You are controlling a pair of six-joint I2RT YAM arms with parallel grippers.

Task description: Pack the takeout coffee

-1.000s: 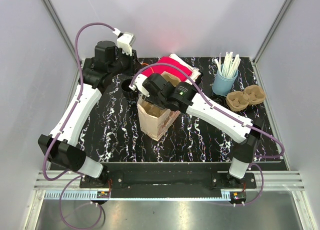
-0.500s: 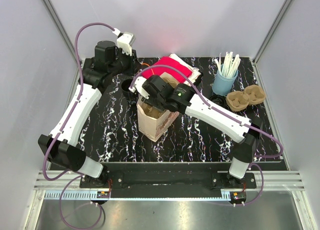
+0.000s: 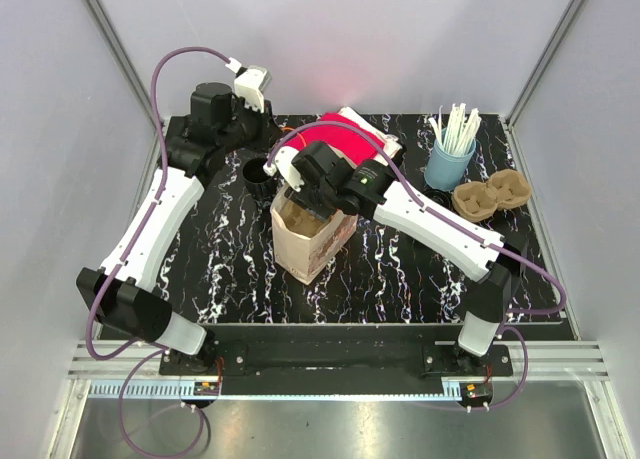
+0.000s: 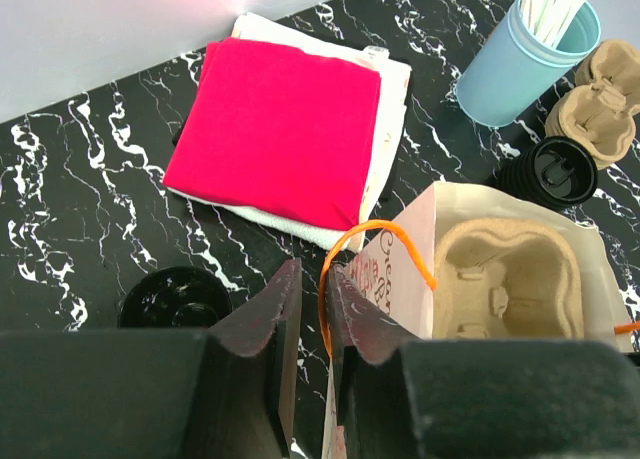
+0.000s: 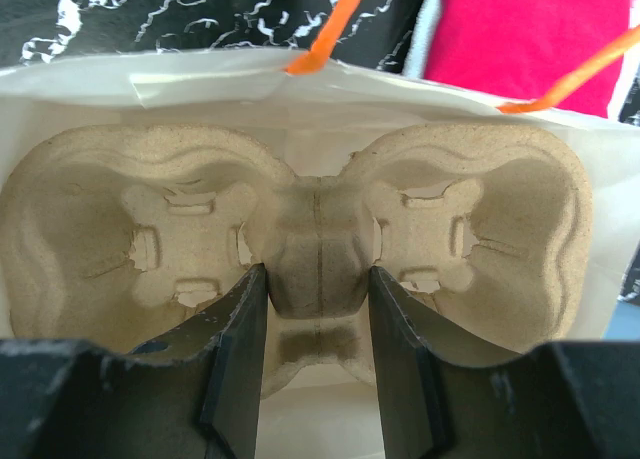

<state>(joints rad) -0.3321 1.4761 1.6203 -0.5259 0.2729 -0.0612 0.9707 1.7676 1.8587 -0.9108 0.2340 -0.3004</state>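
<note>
A paper bag [image 3: 312, 241] with orange handles stands open mid-table. A brown pulp cup carrier [image 5: 180, 229] lies inside it, also seen in the left wrist view [image 4: 510, 279]. My right gripper [image 3: 302, 184] reaches into the bag mouth. In the right wrist view [image 5: 317, 279] its jaws are closed on the carrier's middle ridge. My left gripper [image 4: 315, 274] is shut on the bag's orange handle [image 4: 385, 229] at the bag's far-left edge, and it also shows in the top view [image 3: 265, 139].
A black cup [image 3: 255, 169] stands left of the bag. A red cloth on white napkins [image 3: 345, 139] lies behind it. A blue cup of white stirrers [image 3: 450, 161], a black lid [image 4: 560, 171] and a second pulp carrier [image 3: 490, 196] sit at the back right.
My right gripper has moved down slightly, holding the carrier by its middle ridge. The left gripper still holds the handle.
</note>
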